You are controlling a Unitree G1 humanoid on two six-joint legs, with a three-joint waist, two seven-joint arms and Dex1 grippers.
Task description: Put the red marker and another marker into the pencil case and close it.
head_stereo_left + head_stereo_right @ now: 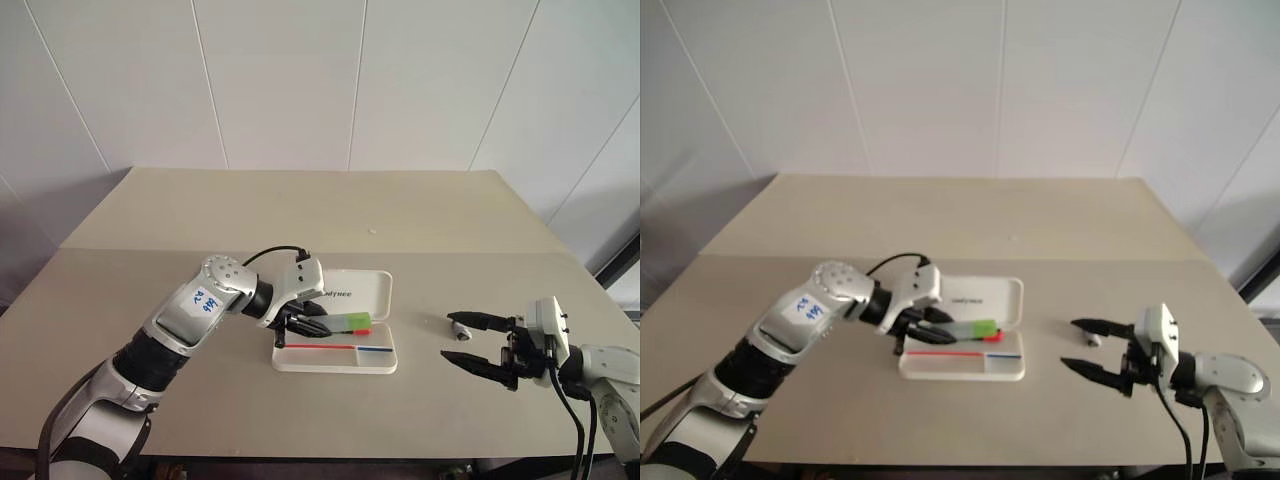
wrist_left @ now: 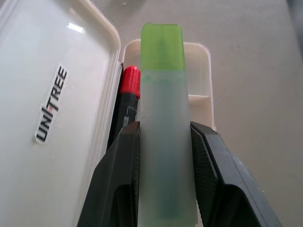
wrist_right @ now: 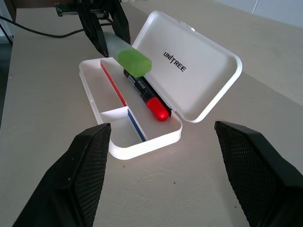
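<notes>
Pencil case (image 3: 203, 75) open on tan table (image 1: 300, 210), near front edge, between the two arms. White, hard, rounded corners. Lid tipped back on far side, inner face up, dark logo printed on it. Tray (image 3: 137, 142) on near side, split into compartments, edged by a red-and-blue stripe (image 1: 345, 347).

Red marker (image 3: 147, 97) already lying in tray, in the long slot beside lid hinge. Black barrel, red end pointing toward the robot's right. Resting flat.

Green marker (image 2: 163, 118) pinched in left gripper (image 2: 163, 137), black fingers (image 2: 120, 165) pressed against both sides of pale translucent barrel. Bright green cap (image 3: 135, 62) sticking out past fingertips, pointing toward the robot's right. Held above the tray's left end, over the red marker's black barrel, tilted slightly downward. Contact with red marker or tray: cannot tell. Left arm reaching in from the left, wrist bent toward case, black cable looping over it.

Right gripper (image 1: 478, 343) spread wide, holding nothing, hovering above table well to the right of case, fingers (image 3: 85, 175) pointing toward it. Small grey-and-dark object (image 1: 460, 328) on table just beside upper finger; too small to identify.
</notes>
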